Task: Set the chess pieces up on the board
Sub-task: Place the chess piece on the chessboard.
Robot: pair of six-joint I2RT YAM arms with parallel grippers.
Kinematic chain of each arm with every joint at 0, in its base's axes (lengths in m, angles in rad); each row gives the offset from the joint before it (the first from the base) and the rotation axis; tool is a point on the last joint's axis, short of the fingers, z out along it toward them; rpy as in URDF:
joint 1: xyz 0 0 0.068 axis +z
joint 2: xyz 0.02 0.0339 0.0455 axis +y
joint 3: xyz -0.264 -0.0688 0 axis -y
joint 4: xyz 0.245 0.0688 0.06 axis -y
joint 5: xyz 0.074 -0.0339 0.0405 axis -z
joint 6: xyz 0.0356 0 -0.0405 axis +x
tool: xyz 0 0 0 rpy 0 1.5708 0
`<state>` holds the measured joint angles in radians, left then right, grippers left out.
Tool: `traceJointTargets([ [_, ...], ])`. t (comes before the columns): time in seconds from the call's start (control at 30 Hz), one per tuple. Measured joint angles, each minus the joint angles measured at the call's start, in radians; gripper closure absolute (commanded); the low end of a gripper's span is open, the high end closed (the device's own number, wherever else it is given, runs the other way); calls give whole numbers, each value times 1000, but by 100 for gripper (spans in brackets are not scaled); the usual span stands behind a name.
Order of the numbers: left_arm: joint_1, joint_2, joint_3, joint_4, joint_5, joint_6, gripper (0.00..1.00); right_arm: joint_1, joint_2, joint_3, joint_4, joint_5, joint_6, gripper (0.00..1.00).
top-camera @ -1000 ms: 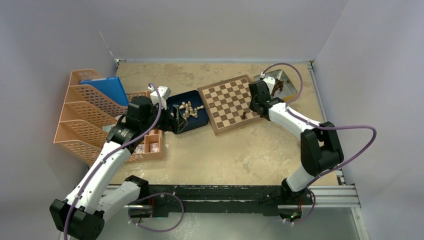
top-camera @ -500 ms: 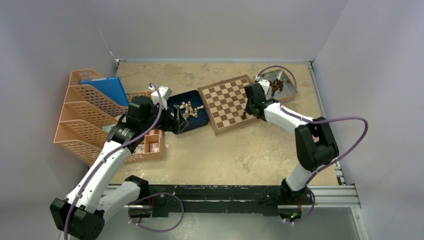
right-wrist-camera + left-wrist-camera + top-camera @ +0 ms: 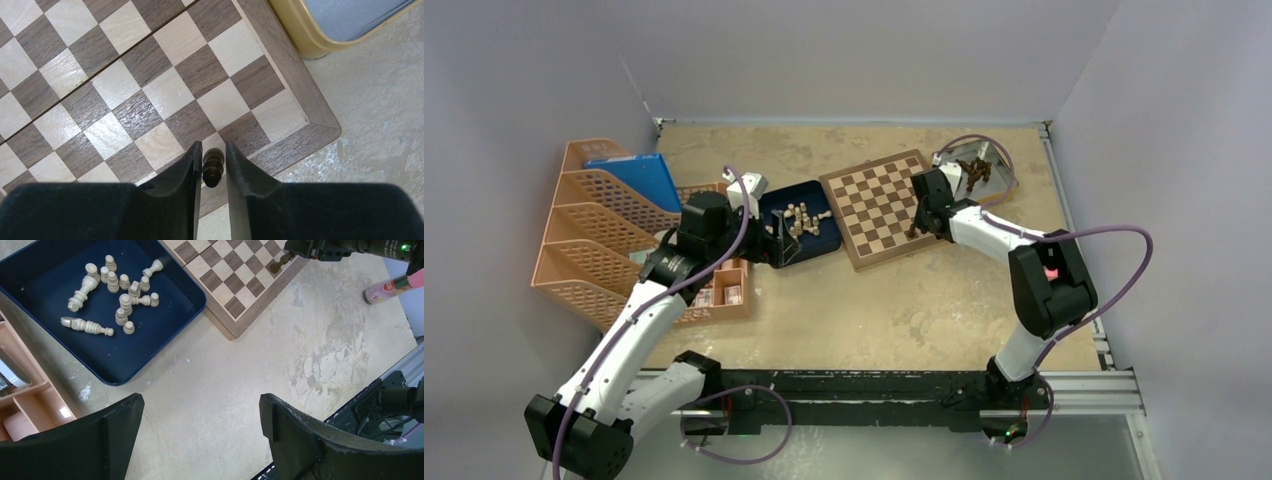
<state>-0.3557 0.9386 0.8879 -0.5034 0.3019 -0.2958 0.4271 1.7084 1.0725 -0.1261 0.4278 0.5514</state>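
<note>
The board (image 3: 879,205) lies angled at the middle back of the table. One dark chess piece (image 3: 212,170) stands upright on a square along the board's (image 3: 150,75) near edge, a little in from the right corner. My right gripper (image 3: 213,150) straddles it, jaws narrowly open with a thin gap at each side. From above, the right gripper (image 3: 919,222) hides most of that piece (image 3: 912,231). My left gripper (image 3: 200,405) hangs wide open and empty over bare table, just in front of the blue tray (image 3: 115,375). Several pale chess pieces (image 3: 120,290) lie scattered in that tray. More dark pieces (image 3: 974,172) sit in the silver tin (image 3: 1002,165).
Orange file racks (image 3: 594,230) and a small compartment box (image 3: 724,290) crowd the left side beside my left arm. The tin's rim (image 3: 300,35) lies close to the board's right edge. The blue tray (image 3: 809,250) touches the board's left side.
The right arm's elbow swung left and the wrist settled over the board's corner. Its jaws parted slightly around the dark piece. The left arm stayed still.
</note>
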Motion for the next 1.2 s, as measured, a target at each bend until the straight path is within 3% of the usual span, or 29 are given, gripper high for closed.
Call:
traceJointTargets([
  [0.57,0,-9,0,0,-14,0,14,5,-1,10,-38,8,-2,68],
  [0.97,0,-9,0,0,-14,0,14,0,-1,183,-101,99,-29,67],
  [1.2,0,-10,0,0,-14,0,14,-82,19,261,-93,123,-83,67],
])
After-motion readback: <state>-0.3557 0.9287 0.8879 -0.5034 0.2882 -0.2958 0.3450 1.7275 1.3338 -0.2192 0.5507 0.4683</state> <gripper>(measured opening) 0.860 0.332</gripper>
